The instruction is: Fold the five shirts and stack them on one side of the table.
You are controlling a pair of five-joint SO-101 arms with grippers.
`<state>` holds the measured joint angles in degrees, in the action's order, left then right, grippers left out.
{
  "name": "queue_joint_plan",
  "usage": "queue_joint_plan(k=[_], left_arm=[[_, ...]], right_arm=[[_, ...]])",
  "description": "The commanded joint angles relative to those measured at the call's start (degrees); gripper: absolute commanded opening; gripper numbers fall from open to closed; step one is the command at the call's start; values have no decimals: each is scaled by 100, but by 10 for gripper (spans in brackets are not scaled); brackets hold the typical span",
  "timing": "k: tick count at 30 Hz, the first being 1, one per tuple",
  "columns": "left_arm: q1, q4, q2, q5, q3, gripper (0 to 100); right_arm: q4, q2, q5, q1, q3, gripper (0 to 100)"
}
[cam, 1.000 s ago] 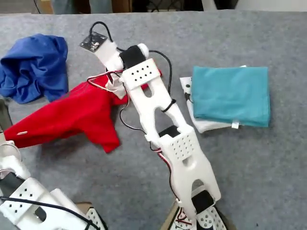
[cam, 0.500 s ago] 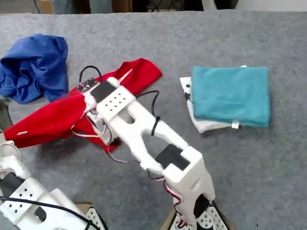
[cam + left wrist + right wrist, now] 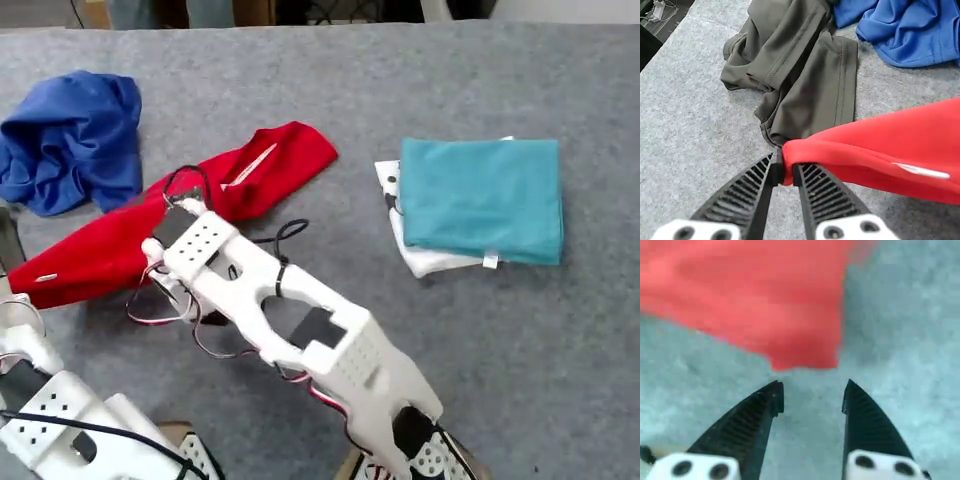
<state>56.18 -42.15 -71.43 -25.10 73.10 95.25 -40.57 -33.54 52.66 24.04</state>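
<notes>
1. Red shirt [image 3: 105, 250] lies on the grey tabletop [image 3: 520, 380], drawn out long. Its axis runs from the left arm's side up toward the centre.
2. Left gripper [image 3: 786, 170]: fingers clenched on the shirt's left end, with a fold of red cloth pinched between them.
3. Right gripper [image 3: 812, 386]: fingers spread and holding nothing, over bare tabletop. A free red corner lies straight ahead of the tips, just short of contact.
4. Judgement: the right arm is nearer that corner, so a short advance should bracket it.
5. Teal shirt [image 3: 480, 195] sits folded, well apart.
</notes>
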Motion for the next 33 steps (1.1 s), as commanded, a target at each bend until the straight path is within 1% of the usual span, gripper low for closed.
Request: queue_joint_plan(k=[1, 4, 6, 9, 12, 14, 19, 24, 26, 30, 33], left_arm=[[-4, 9, -62, 0, -22, 29], [-4, 35, -62, 0, -22, 29], [-4, 35, -62, 0, -22, 29], [-22, 35, -62, 0, -22, 29], [-40, 44, -62, 0, -22, 29], [-40, 44, -62, 0, -22, 29], [-40, 44, -53, 0, -22, 29], [-22, 53, -62, 0, -75, 29], [-4, 141, -62, 0, -84, 29], [4, 343, -62, 0, -110, 29], [-22, 325, -62, 0, -110, 29]], right_arm=[[-114, -277, -70, -105, 567, 194], [-97, -629, -53, -422, 875, 168], [-88, -796, 18, -686, 1042, 123], [123, -945, 510, -1011, 1288, 77], [343, -989, 879, -1310, 1525, 70], [396, -971, 1266, -1530, 1648, 55], [571, -963, 2532, -2075, 1991, 28], [571, -963, 4264, -2760, 2193, 17], [563, -963, 4738, -2963, 2308, 17], [580, -963, 5240, -3138, 2457, 21], [598, -848, 5116, -2901, 2343, 22]])
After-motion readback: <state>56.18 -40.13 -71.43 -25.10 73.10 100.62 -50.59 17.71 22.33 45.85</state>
